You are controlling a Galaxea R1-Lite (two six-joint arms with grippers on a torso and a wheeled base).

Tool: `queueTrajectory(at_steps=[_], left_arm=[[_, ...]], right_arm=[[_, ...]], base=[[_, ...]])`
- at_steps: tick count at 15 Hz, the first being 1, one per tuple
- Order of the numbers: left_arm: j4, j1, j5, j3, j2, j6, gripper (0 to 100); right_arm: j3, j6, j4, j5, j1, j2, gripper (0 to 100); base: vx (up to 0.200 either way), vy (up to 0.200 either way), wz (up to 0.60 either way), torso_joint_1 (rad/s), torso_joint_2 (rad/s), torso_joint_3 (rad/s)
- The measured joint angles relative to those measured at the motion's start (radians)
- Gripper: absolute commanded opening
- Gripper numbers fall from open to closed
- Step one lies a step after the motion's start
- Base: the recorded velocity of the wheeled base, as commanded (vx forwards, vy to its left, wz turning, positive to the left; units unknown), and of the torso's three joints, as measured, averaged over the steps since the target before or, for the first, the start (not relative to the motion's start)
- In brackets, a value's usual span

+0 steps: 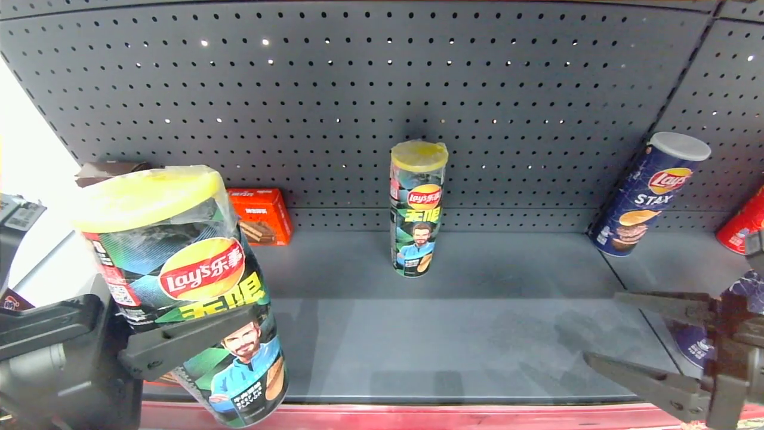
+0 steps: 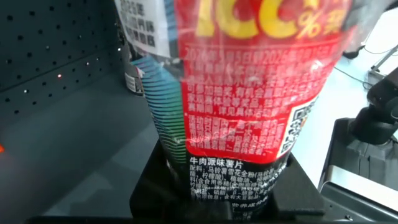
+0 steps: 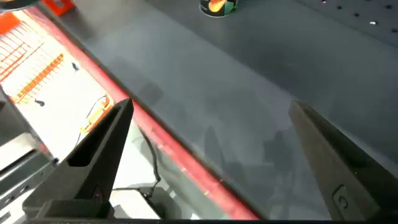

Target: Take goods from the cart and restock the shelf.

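Head view: the left gripper [image 1: 197, 340] at 8 o'clock grasps a yellow-lidded chip can [image 1: 179, 263] at the shelf [image 1: 477, 334] front edge. A matching can [image 1: 418, 209] stands upright at 12 o'clock. The right gripper [image 1: 603, 327] — 4 o'clock — is released.
Left wrist view: chip can clamped.
Right wrist view: fingers [image 3: 99, 149] spread above the shelf.

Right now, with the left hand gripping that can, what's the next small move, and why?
Likely ease the left hand forward so the held can clears the red front lip and hangs over bare shelf floor between the orange box and the standing can. It is now at the shelf's front edge.
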Motion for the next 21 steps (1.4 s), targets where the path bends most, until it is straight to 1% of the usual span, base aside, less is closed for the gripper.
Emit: queueTrajectory(at_steps=[2, 4, 8, 10, 12, 14, 18, 21], left_arm=[[0.0, -0.001, 0.0, -0.005, 0.007, 0.0, 0], [0.0, -0.002, -0.001, -0.015, 0.02, 0.0, 0], [-0.001, -0.005, -0.004, -0.029, 0.043, 0.0, 0], [0.0, -0.005, -0.005, -0.029, 0.048, 0.0, 0], [0.0, -0.005, -0.005, -0.032, 0.053, -0.004, 0], [-0.001, -0.008, -0.007, -0.042, 0.062, -0.005, 0], [-0.001, -0.016, -0.011, -0.056, 0.084, -0.004, 0], [-0.001, -0.017, -0.018, -0.063, 0.096, -0.003, 0]], right_arm=[[-0.028, 0.003, -0.094, 0.0, 0.003, 0.103, 100], [-0.053, 0.004, -0.163, 0.024, -0.023, 0.206, 100], [-0.202, -0.007, -0.274, 0.081, -0.073, 0.39, 100], [-0.283, -0.017, -0.346, 0.185, -0.093, 0.489, 100], [-0.383, -0.041, -0.4, 0.378, -0.104, 0.596, 100], [-0.477, -0.066, -0.452, 0.497, -0.11, 0.701, 100], [-0.675, -0.076, -0.482, 0.618, -0.103, 0.872, 100], [-0.781, -0.074, -0.476, 0.655, -0.095, 0.959, 100]], base=[[0.0, 0.0, 0.0, 0.0, 0.0, 0.0], [0.0, 0.0, 0.0, 0.0, 0.0, 0.0], [0.0, 0.0, 0.0, 0.0, 0.0, 0.0], [0.0, 0.0, 0.0, 0.0, 0.0, 0.0], [0.0, 0.0, 0.0, 0.0, 0.0, 0.0], [0.0, 0.0, 0.0, 0.0, 0.0, 0.0], [0.0, 0.0, 0.0, 0.0, 0.0, 0.0], [0.0, 0.0, 0.0, 0.0, 0.0, 0.0]])
